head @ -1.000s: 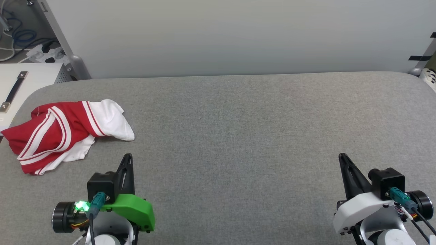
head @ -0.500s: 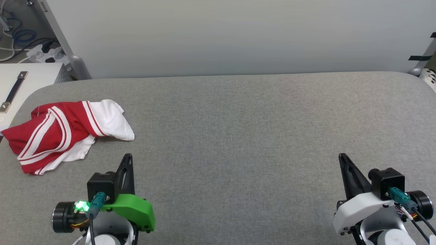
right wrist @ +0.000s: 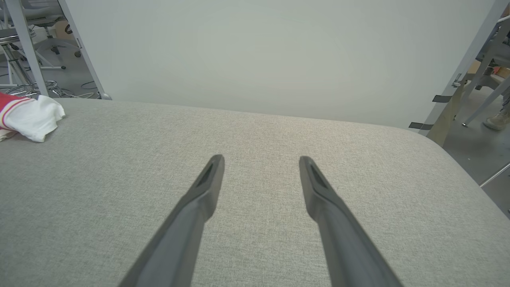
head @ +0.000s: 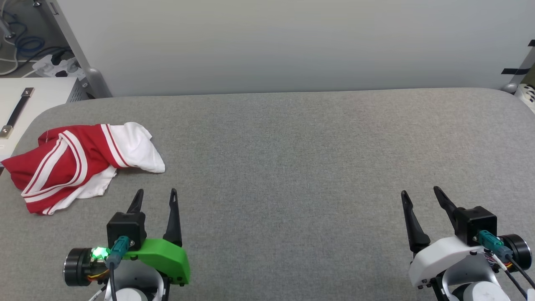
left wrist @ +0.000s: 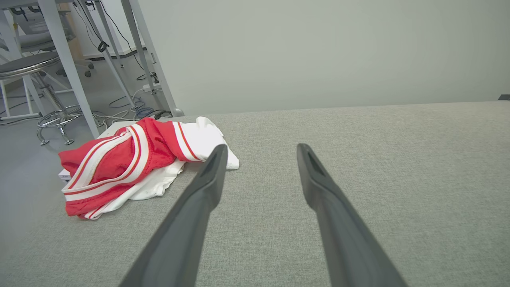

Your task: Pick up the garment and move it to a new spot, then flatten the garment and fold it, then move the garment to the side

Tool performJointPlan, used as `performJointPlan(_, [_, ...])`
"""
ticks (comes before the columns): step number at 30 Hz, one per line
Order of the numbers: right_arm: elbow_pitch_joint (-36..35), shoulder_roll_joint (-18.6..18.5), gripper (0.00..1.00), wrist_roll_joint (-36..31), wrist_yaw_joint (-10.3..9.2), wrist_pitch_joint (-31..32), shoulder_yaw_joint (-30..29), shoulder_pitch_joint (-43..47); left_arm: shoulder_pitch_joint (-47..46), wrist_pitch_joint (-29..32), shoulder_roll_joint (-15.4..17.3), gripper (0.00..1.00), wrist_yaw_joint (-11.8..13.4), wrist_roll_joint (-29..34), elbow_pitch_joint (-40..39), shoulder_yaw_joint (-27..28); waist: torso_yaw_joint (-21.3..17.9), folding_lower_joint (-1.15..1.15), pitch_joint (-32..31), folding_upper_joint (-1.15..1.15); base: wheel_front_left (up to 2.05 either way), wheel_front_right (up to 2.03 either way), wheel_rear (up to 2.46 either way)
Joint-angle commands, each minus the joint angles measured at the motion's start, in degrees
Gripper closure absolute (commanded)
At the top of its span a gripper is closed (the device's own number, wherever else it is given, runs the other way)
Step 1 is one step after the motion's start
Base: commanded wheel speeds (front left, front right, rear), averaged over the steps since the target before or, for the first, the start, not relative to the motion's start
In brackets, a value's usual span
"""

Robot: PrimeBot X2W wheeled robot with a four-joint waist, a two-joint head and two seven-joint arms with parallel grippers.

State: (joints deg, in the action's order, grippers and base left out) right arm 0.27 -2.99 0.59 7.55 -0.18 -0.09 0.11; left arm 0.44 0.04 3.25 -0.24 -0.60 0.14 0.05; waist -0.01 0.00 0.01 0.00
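Garment (head: 71,167) is lying crumpled and apart from both grippers, so starting at the tools: the left gripper (head: 156,191) is holding its two dark fingers spread wide with nothing between them, hovering low over the grey fabric table (head: 292,146) at the near left. The right gripper (head: 420,190) is doing the same thing at the near right, fingers wide apart and gripping nothing, well apart from the left one. Working outward from the left gripper, the shirt is sitting just ahead of it and off to its left, near but not touching. In the left wrist view one fingertip is overlapping the white sleeve, but the head view is showing a gap of bare table between them. It's bunched in a heap right at the table's left edge, red body with white-and-red striped trim on top, one white sleeve pointing toward the middle of the table. Beyond that edge a white cabinet (head: 25,104) is standing beside the table, and a pale wall (head: 292,42) is running along the far side.
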Motion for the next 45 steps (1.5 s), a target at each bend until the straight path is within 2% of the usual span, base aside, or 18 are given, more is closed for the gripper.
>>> performJointPlan(1, [0.2,0.0,0.00,0.2,0.00,-0.3,0.0,0.0,0.0,-0.3,0.0,0.00,0.0,-0.3,0.2,-0.1,0.0,0.00,0.0,0.00,0.00,0.00,0.00])
performJointPlan(26, [-0.1,0.0,0.00,2.3,-0.01,-3.2,-1.1,-0.3,-0.1,-3.3,-0.1,0.00,0.2,-2.4,1.1,-1.1,-0.1,0.00,0.4,0.00,0.00,0.00,0.00])
performJointPlan(45, [-2.5,0.0,0.00,3.5,-0.03,-5.9,-1.4,-0.4,-0.2,-6.0,-0.1,0.00,-0.7,-5.0,-1.0,-1.7,0.0,0.00,1.0,0.00,0.00,0.00,0.00])
